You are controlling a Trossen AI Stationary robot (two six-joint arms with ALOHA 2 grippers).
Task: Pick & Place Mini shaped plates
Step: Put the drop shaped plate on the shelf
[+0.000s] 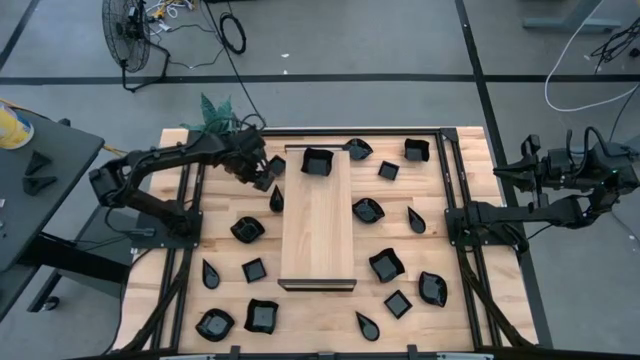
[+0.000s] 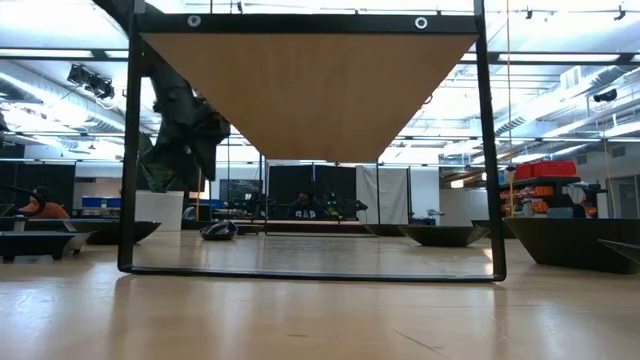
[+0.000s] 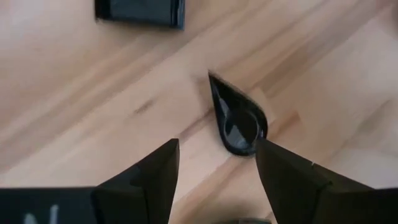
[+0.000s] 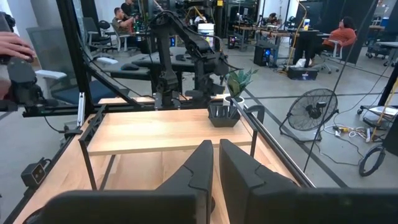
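Fingers of your left gripper stand spread over the glossy, likely slippery teardrop dish; pinch its rim.

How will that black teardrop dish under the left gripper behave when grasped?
The teardrop dish looks glossy, so probably slippery against the fingers. It seems rigid, likely ceramic-like and chip-prone. Its tapered point may let it pivot as the open left gripper closes.
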